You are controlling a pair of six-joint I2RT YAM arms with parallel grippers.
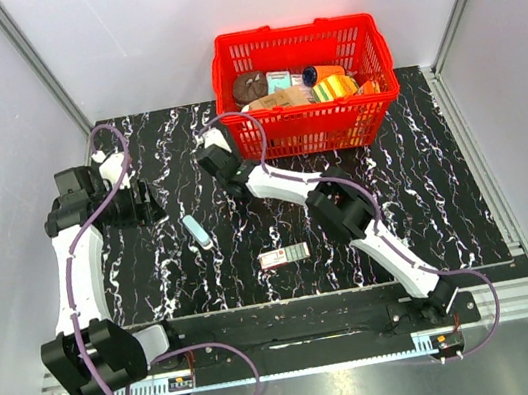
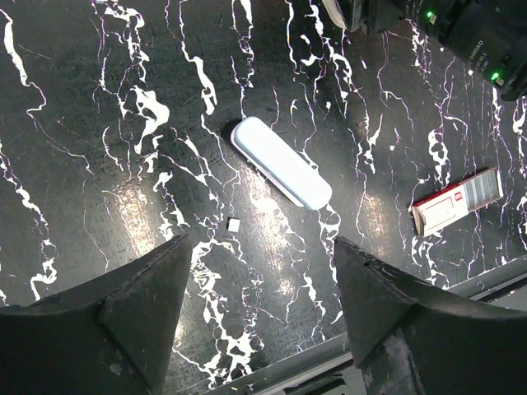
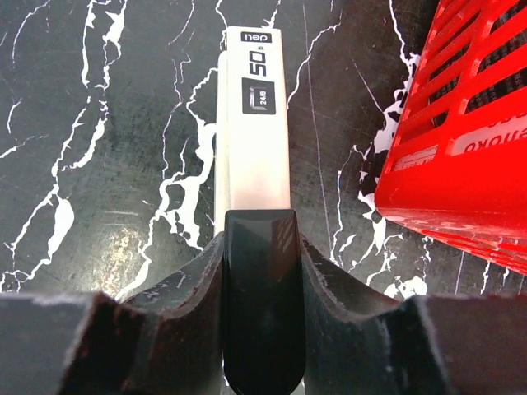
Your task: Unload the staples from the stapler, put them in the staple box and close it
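**Left fingers (image 1: 149, 202) spread empty, right fingers (image 1: 217, 157) clamp a white stapler (image 3: 251, 123)**

The left arm arches over the surface (image 1: 443, 178), its tips just left of the pale-blue block, which lies flat on the left part of the surface. The right arm stretches far and left, gripping the stapler's black end beside the red basket (image 1: 313, 128).

Top camera overlooks the whole black white-veined table (image 1: 447, 197); wrist cameras face it closely, the right one beside the red mesh basket (image 3: 461, 156).

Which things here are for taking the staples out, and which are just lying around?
For the job:
white stapler with black end, held by right gripper
left gripper, open

Not for it:
red basket
red-and-white box
pale-blue block
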